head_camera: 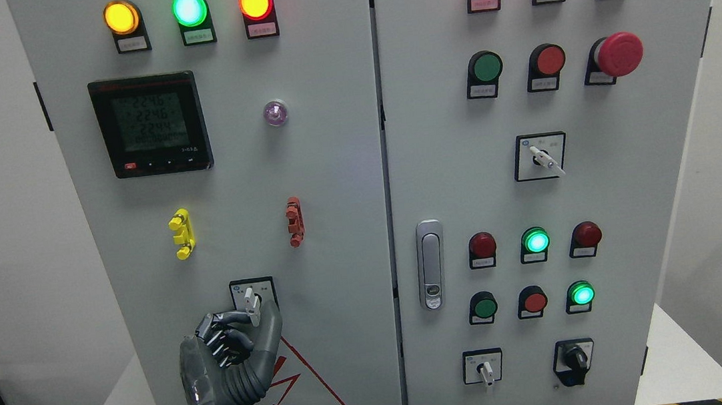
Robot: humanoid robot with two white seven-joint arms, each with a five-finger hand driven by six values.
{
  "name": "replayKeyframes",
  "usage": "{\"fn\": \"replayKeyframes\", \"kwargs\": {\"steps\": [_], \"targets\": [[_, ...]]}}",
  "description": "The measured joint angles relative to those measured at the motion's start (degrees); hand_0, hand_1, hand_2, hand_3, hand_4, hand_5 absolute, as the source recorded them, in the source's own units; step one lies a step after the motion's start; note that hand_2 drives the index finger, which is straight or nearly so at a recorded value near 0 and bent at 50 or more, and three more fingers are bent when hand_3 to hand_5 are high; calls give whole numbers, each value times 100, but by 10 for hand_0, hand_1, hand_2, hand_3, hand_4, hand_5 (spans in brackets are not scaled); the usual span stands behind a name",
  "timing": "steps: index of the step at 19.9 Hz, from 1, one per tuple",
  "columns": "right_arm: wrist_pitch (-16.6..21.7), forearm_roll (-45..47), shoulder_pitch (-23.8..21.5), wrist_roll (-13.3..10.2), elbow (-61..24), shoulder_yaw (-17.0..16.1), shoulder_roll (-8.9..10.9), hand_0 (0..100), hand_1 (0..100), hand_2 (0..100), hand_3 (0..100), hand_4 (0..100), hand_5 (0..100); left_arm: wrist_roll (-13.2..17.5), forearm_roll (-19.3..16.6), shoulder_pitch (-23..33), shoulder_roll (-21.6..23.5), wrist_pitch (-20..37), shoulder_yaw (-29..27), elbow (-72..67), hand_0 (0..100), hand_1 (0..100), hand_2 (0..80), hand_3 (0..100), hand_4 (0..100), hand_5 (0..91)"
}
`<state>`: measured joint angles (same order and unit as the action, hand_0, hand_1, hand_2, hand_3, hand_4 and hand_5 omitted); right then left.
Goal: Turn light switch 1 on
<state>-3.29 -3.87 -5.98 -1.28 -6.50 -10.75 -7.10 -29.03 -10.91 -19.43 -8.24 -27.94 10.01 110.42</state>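
Low on the left cabinet door sits a rotary light switch (250, 298) with a white handle that stands nearly upright in a black-framed plate. My left hand (259, 315) comes up from the bottom edge and reaches it. Its index finger (233, 318) curls in from the left onto the handle's lower end. The thumb (272, 322) rises along the right side. The remaining fingers are curled under the switch. My right arm does not show.
Above the switch are a yellow clip (182, 233), a red clip (294, 221), a digital meter (150, 125) and lit lamps. The right door carries a latch handle (431, 264), push buttons, a red emergency stop (618, 54) and more rotary switches (484, 367).
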Motion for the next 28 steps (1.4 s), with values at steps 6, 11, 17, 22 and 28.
{"fn": "replayKeyframes", "kwargs": {"steps": [6,11,17,22,28], "targets": [[0,0,0,0,0,0,0,0,0,0,0,0,0,-8,-3,-28,-1,-15,-13,3,196,675,608,939,916,818],[0,0,0,0,0,0,0,0,0,0,0,0,0,-22,-1,-38,-1,-32,-24,2,202,671,608,939,917,820],[0,0,0,0,0,1,0,0,0,0,0,0,0,5,0,-77,-6,-44,-34,-5,206,662,609,940,920,820],[0,0,0,0,0,1,0,0,0,0,0,0,0,8,1,-88,-8,-49,-37,-6,208,659,610,947,920,821],[0,0,0,0,0,1,0,0,0,0,0,0,0,11,1,-93,-10,-50,-40,-6,214,649,616,953,925,827]]}}
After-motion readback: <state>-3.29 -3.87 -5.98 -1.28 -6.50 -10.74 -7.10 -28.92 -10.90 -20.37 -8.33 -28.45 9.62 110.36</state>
